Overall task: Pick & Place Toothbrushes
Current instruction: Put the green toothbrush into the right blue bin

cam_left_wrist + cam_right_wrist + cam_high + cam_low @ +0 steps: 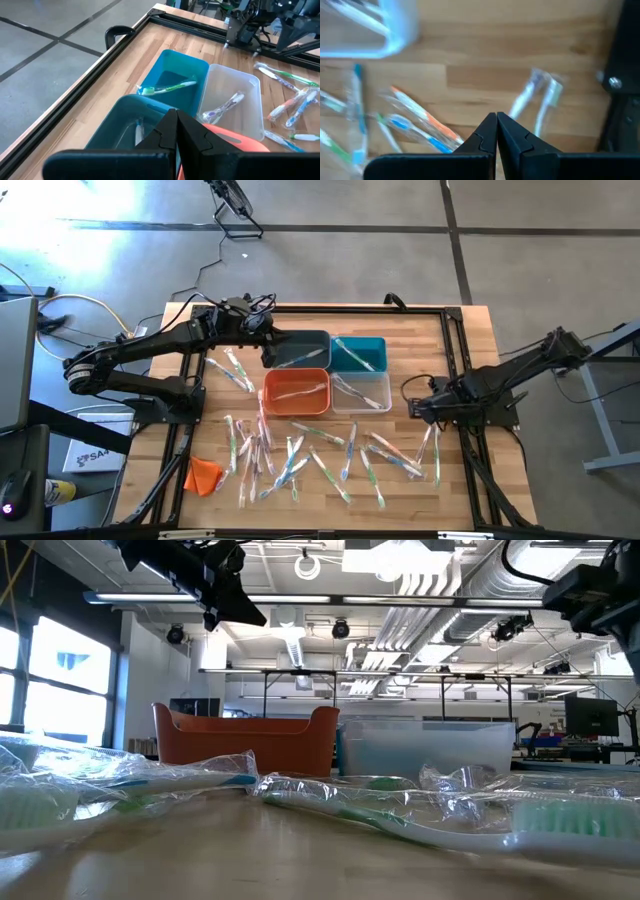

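Many wrapped toothbrushes (pixel 300 455) lie scattered on the near half of the wooden table. Single ones lie in the teal bin (pixel 167 89), the clear bin (pixel 222 107) and the orange bin (pixel 300 388). My left gripper (pixel 176 131) is shut and empty, hovering over the dark grey bin (pixel 120 127) at the far left of the bin group. My right gripper (pixel 496 126) is also shut and empty. It points down above bare table just right of the clear bin (pixel 360 393), with two toothbrushes (pixel 535 100) beyond its tips.
Four bins stand together mid-table: dark grey (pixel 300 350), teal (pixel 362 352), orange (pixel 297 392) and clear. An orange cloth lump (pixel 203 473) lies near the front left corner. A black frame (pixel 455 370) runs along the table's edges.
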Motion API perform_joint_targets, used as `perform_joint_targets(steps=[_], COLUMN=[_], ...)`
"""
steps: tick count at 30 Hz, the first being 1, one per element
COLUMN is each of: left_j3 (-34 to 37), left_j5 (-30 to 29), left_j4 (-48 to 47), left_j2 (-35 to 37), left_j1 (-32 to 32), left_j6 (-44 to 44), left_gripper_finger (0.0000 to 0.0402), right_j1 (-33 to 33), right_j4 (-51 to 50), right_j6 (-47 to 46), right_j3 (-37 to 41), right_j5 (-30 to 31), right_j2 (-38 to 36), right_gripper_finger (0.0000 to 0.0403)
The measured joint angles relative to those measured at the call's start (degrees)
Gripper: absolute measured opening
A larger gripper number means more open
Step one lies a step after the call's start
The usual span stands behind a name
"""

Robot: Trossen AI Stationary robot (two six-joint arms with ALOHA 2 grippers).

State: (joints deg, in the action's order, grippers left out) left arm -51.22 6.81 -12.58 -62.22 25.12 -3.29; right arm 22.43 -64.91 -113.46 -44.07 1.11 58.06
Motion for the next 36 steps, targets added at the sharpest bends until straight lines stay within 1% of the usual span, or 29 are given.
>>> perform_joint_targets(steps=[6, 12, 16, 22, 26, 30, 36], left_j3=[0.00, 0.00, 0.00, 0.00, 0.00, 0.00, 0.00], left_j5=[0.00, 0.00, 0.00, -0.02, -0.02, 0.00, -0.02], left_j4=[0.00, 0.00, 0.00, 0.00, 0.00, 0.00, 0.00], left_j2=[0.00, 0.00, 0.00, 0.00, 0.00, 0.00, 0.00], left_j1=[-0.01, 0.00, 0.00, -0.01, -0.02, -0.02, -0.02], left_j6=[0.00, 0.00, 0.00, 0.00, 0.00, 0.00, 0.00], left_gripper_finger=[0.0000, 0.0000, 0.0000, 0.0000, 0.0000, 0.0000, 0.0000], right_j1=[3.01, 4.00, 3.99, 3.99, 4.37, 5.49, 8.13], right_j4=[-0.99, -2.43, -2.33, -0.16, 2.79, 2.58, 2.61], right_j6=[-1.79, -2.22, -2.03, -1.94, -1.87, -2.22, -4.31], right_j3=[-0.02, -0.02, -0.02, -0.02, -0.02, -0.02, -0.02], right_j5=[-3.83, -8.22, -10.66, -11.42, -9.95, -10.16, -10.54], right_j2=[3.78, 8.66, 11.30, 13.83, 13.97, 13.97, 13.97], right_gripper_finger=[0.0003, 0.0005, 0.0030, 0.0095, 0.0120, 0.0126, 0.0118])
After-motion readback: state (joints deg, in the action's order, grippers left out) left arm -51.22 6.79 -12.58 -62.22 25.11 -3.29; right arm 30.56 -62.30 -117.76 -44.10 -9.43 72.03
